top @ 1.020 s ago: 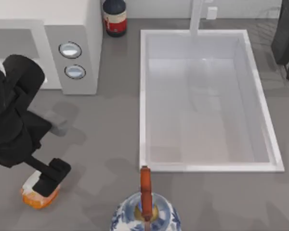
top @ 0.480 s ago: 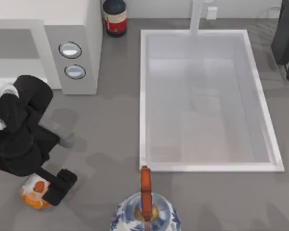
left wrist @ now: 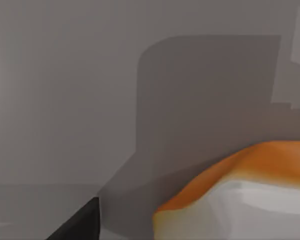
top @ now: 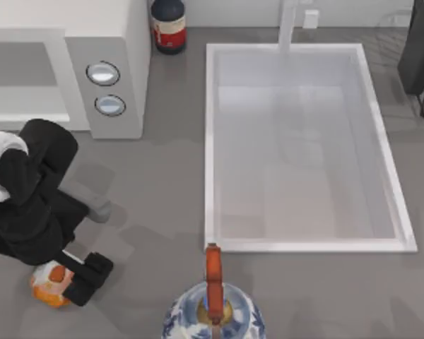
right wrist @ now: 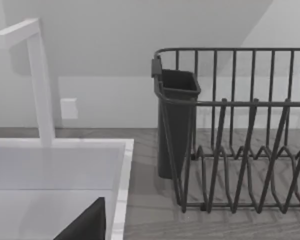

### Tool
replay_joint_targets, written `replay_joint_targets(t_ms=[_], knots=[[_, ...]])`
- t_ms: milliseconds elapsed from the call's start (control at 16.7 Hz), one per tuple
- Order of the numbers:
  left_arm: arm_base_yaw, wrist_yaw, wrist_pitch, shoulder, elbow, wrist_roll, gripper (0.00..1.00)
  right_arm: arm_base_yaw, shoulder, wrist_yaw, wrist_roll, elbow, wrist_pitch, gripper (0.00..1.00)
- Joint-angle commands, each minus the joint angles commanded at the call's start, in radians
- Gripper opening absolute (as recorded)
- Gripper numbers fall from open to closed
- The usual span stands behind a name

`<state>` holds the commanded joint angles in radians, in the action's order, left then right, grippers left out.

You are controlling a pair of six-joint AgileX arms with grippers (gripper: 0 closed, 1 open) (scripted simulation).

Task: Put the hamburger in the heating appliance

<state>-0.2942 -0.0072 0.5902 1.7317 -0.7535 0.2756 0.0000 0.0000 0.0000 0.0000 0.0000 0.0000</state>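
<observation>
The hamburger [top: 48,282], orange-tan with a whitish top and a red spot, lies on the grey counter at the front left. My left gripper [top: 74,279] is down at it, open, with one black finger [top: 92,270] against the bun's right side and the rest under the arm. In the left wrist view the hamburger [left wrist: 240,195] looms close, with a gap between it and a dark fingertip [left wrist: 80,225]. The heating appliance [top: 106,42], a white microwave with two round knobs, stands at the back left, its cavity [top: 21,78] facing forward.
A blue-and-white kettle [top: 212,314] with an orange-red handle stands at the front centre. A big white sink [top: 209,141] with a faucet [top: 288,25] takes the right half. A dark bottle [top: 168,25] stands just right of the microwave. A dish rack [right wrist: 240,150] sits at the far right.
My left arm swung toward the table's front and lowered. Its gripper moved from on top of the hamburger to straddling its right side. The hamburger stayed put.
</observation>
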Motion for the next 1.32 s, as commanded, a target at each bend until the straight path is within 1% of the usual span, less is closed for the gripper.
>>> replay_joint_targets(t_ms=[780, 840, 1260, 1320], knots=[[0.000, 0.000, 0.000, 0.000, 0.000, 0.000, 0.02, 0.000, 0.000, 0.000, 0.000, 0.000, 0.000, 1.00], [0.000, 0.000, 0.000, 0.000, 0.000, 0.000, 0.00, 0.000, 0.000, 0.000, 0.000, 0.000, 0.000, 1.00], [0.000, 0.000, 0.000, 0.000, 0.000, 0.000, 0.00, 0.000, 0.000, 0.000, 0.000, 0.000, 0.000, 1.00], [0.001, 0.017, 0.067, -0.071, -0.031, 0.001, 0.00, 0.000, 0.000, 0.000, 0.000, 0.000, 0.000, 1.00]])
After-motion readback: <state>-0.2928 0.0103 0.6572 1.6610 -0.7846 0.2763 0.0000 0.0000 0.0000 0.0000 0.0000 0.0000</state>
